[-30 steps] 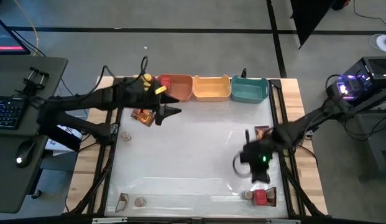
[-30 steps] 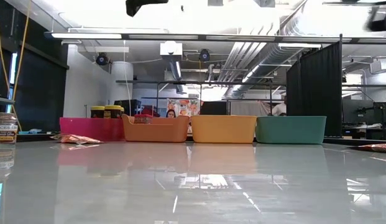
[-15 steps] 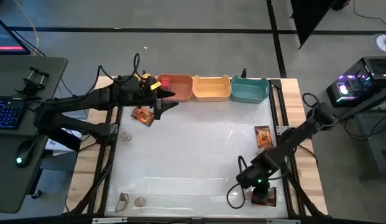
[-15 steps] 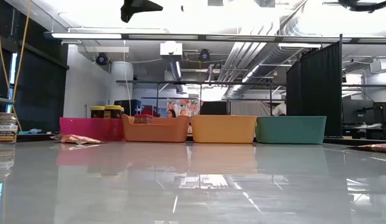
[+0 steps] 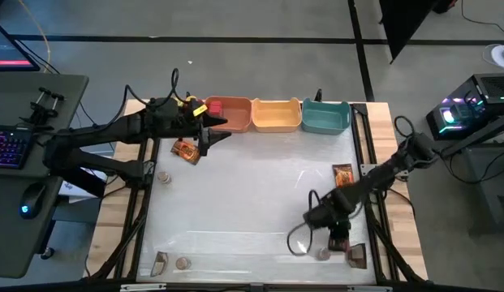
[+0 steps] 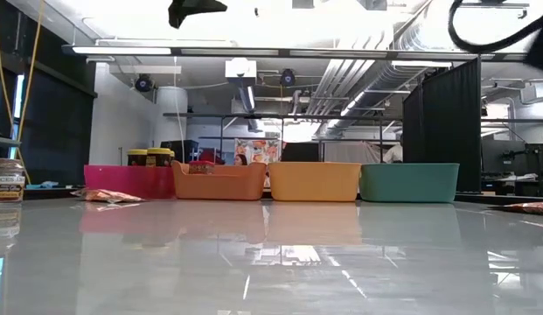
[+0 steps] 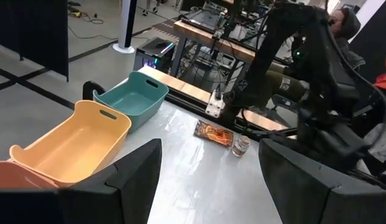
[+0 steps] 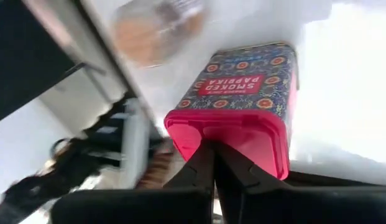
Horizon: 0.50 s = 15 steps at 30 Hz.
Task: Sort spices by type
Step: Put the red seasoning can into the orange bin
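My right gripper (image 5: pixel 336 233) is near the table's near right corner, shut on a red-lidded "smoked paprika" box (image 8: pixel 245 106), which shows red below the gripper (image 5: pixel 339 242). A grey-brown-lidded jar (image 5: pixel 323 254) and a foil packet (image 5: pixel 355 256) lie just beside it. My left gripper (image 5: pixel 216 135) hangs open and empty in front of the orange bin, beside the pink bin (image 6: pixel 127 181), which holds yellow-lidded jars (image 6: pixel 149 157). Another foil packet (image 5: pixel 342 176) lies flat by the right edge. My right gripper has its shut fingers (image 8: pixel 205 165) on the near rim of the box's red lid (image 8: pixel 242 140), coming at the lid end along the box. The fingers themselves cover the exact spot. Whether the box is clear of the table, I cannot tell.
Orange (image 5: pixel 229 113), yellow (image 5: pixel 276 115) and teal (image 5: pixel 325 116) bins line the far edge. A foil packet (image 5: pixel 185 151) and a jar (image 5: pixel 163 176) lie near the left edge; a packet (image 5: pixel 159 261) and a jar (image 5: pixel 183 263) sit in the near left corner.
My right gripper dropped from mid-right toward the near right corner onto the red box, then drew back a little toward the far edge; the box shifted with it, away from the jar and packet. My left gripper drifted slightly toward the far bins.
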Each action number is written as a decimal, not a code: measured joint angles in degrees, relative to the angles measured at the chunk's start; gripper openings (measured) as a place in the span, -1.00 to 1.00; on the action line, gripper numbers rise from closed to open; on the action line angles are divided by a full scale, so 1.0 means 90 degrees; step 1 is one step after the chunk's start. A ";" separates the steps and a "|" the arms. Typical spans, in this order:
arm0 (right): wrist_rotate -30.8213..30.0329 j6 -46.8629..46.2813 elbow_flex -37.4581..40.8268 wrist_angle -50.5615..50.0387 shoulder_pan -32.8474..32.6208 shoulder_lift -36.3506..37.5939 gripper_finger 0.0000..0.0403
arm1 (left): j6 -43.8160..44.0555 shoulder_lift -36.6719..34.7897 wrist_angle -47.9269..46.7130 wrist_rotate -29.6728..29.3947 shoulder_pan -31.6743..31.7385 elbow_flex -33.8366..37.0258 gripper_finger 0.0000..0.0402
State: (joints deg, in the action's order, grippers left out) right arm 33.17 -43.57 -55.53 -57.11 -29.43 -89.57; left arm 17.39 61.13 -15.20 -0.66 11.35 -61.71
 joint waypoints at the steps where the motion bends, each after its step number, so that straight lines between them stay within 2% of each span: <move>1: -0.0153 0.0202 0.0007 -0.0190 0.0165 0.0073 -1.00 | -0.0002 -0.0003 0.0006 0.0002 0.0000 0.0000 0.28; 4: -0.0593 0.0723 0.0014 -0.0477 0.0744 0.0262 -1.00 | 0.0000 -0.0008 0.0004 0.0002 0.0000 0.0000 0.28; 8: -0.1079 0.1322 -0.0037 -0.0312 0.1618 0.0321 -1.00 | 0.0051 -0.0008 0.0000 0.0004 -0.0002 0.0000 0.28; 15: -0.2095 0.1998 -0.0122 0.1874 0.2837 0.0303 -1.00 | 0.0330 -0.0008 -0.0008 0.0146 -0.0019 0.0000 0.28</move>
State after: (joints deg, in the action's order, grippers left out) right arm 14.31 -25.58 -56.63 -40.24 -3.89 -86.84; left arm 20.36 61.06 -15.27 0.65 11.18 -61.71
